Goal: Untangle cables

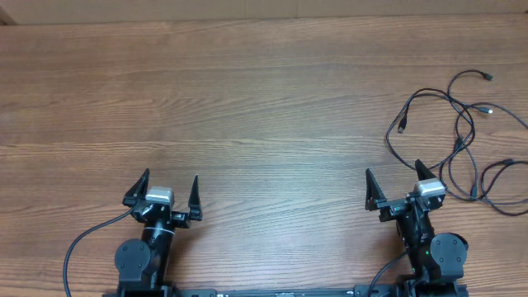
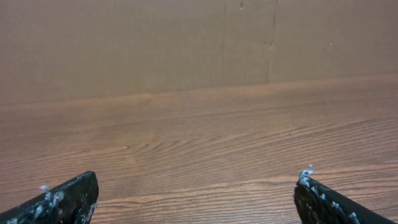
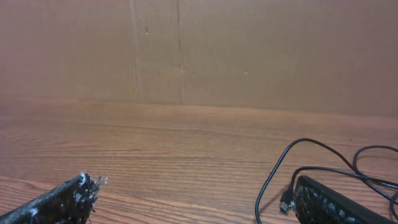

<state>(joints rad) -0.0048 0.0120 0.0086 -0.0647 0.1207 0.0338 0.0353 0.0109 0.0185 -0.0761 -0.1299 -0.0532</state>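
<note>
Left tool point(image 1: 171, 176), right tool point(image 1: 393, 169), one tangle of cables point(image 1: 473, 132).
Both are gaping empty; cables are lying on the wood table point(image 1: 264, 99) just right of the right tool; a brown wall point(image 2: 124, 43) is rising behind.

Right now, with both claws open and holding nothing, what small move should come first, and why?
Probably ease the right claw forward and to its right, toward the cables. The tangle lies just beyond it on that side, with a loose plug end nearest, while the left claw sits far off.
</note>
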